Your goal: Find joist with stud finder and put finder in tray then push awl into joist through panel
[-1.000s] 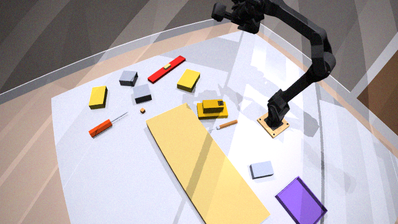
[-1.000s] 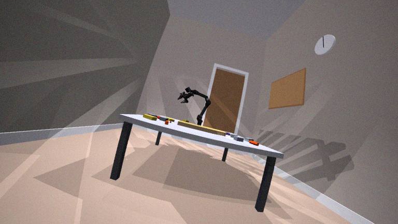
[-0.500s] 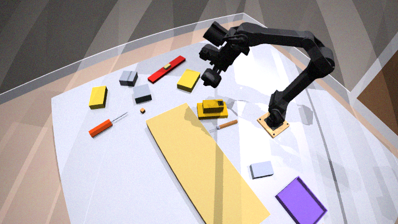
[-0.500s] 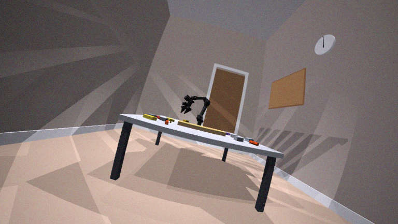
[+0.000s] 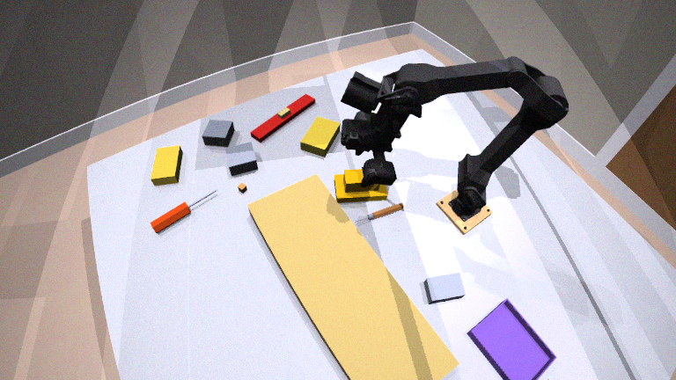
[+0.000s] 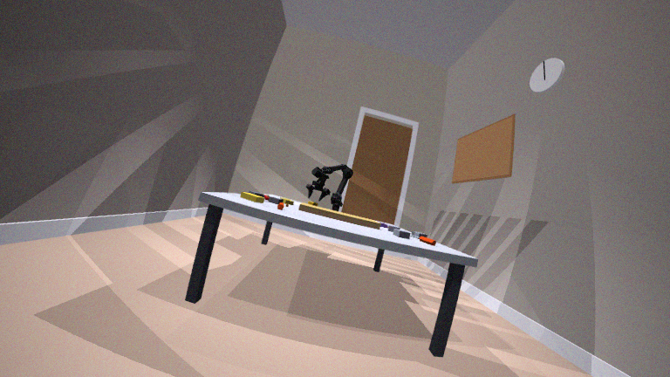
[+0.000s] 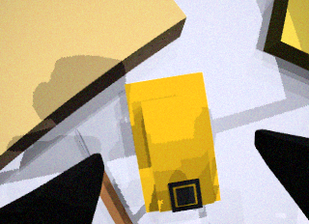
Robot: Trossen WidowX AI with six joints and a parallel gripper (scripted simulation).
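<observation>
The tool (image 5: 374, 172) hangs over the yellow stud finder (image 5: 356, 182) with its two black fingers spread wide, one on each side of the device in the wrist view, and nothing between them. Whether the fingers touch the stud finder cannot be told; in the wrist view they stand clear of its sides.

The stud finder (image 7: 173, 141) is a stepped yellow block, a smaller upper part on a wider base, with a small dark square window near one end. It lies on the white table (image 5: 149, 276), just beside the near corner of the long tan floor panel (image 5: 343, 276), not on it. The awl (image 5: 381, 212), with its wooden handle and thin metal tip, lies on the table just beside the stud finder and close to the panel's edge; its handle (image 7: 119, 208) shows under the left finger in the wrist view.

The purple tray (image 5: 510, 341) sits well apart, near the table's front corner past the far end of the panel, with a small pale grey block (image 5: 444, 287) between it and the awl.

Behind the panel lie an orange-handled screwdriver (image 5: 172, 216), two yellow blocks (image 5: 166, 164) (image 5: 320, 135), two grey blocks (image 5: 217, 132) (image 5: 242, 159), a red spirit level (image 5: 282, 117) and a tiny orange cube (image 5: 241, 186). The arm's base stands on a wooden plate (image 5: 463, 214).
</observation>
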